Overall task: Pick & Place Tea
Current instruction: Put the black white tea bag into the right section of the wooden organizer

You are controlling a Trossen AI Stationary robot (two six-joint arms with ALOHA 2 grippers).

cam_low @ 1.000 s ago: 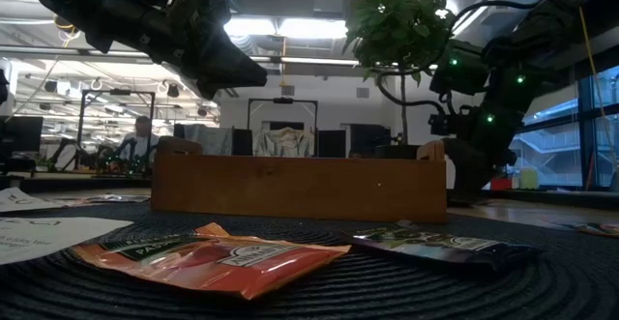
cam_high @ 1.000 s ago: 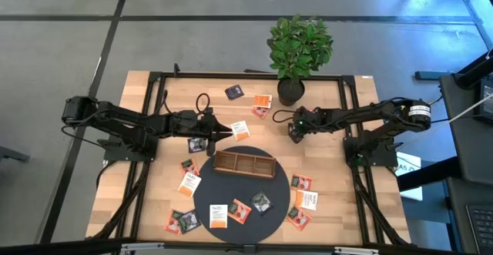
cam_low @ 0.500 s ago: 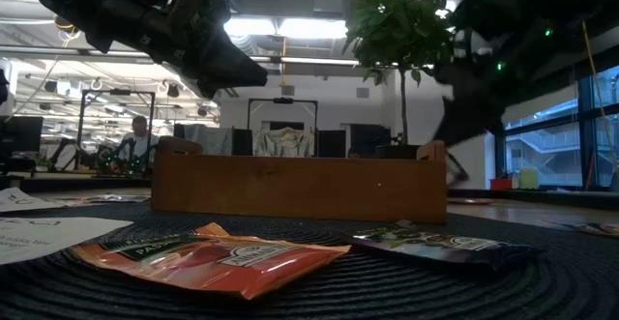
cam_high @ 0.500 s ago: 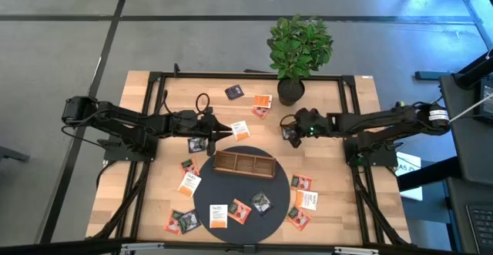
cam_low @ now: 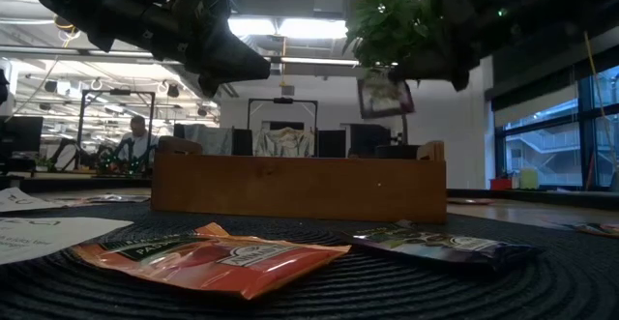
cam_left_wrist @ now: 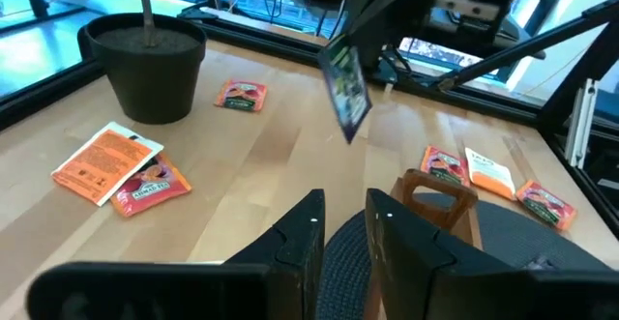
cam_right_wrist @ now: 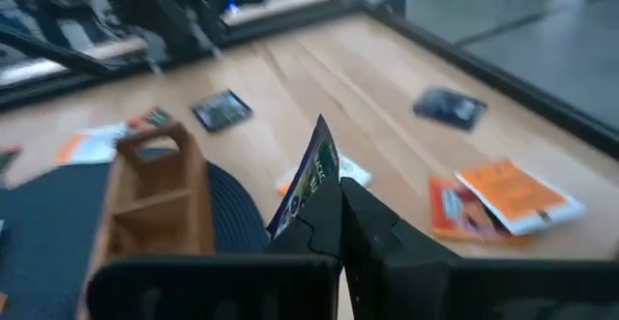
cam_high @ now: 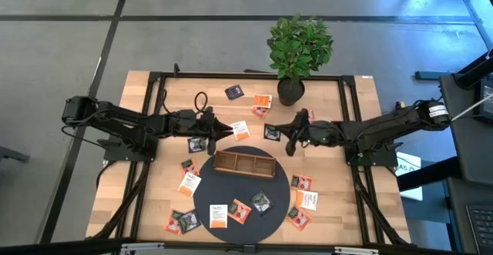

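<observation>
The right gripper (cam_high: 286,136) is clamped on a dark tea sachet (cam_right_wrist: 308,176), held in the air at about one o'clock from the wooden tray (cam_high: 244,163), whose compartments look bare from above. The left gripper (cam_high: 228,131) hovers at eleven o'clock of the tray, fingers slightly apart with nothing visible between them. Other sachets lie scattered on the table (cam_high: 146,186) and round dark mat (cam_high: 277,201), their print too small to read.

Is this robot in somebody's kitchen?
Probably not: it looks like a lab or workshop. Behind the wooden table are desks with screens, metal frames and a person working.
</observation>
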